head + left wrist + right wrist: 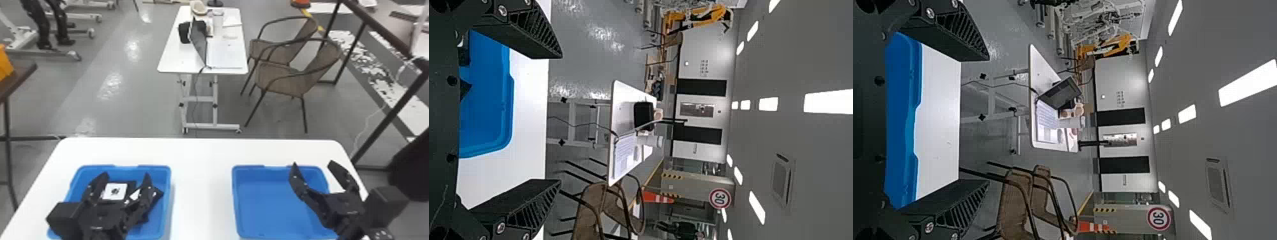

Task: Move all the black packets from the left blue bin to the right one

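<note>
Black packets lie in the left blue bin, between 7 and 8 o'clock from the head view's centre. One bears a white square label with a dark mark; another lies askew toward the bin's 3 o'clock, a white patch beside it. The left gripper, wide open, overlies the pile and masks its near portion; the number of packets cannot be told. The right gripper, likewise spread wide and empty, stands over the 3 o'clock side of the right blue bin, covering part of its wall. The bottom edge of the head view cuts off the near part of the white table carrying both bins.

Beyond, over a glossy grey floor, a wheeled white table at 12 o'clock supports an open laptop and a white cup. Two brown woven chairs stand at 2 o'clock, an orange cone at 1. Ceiling lamps and a round red-rimmed sign appear in the left wrist view.
</note>
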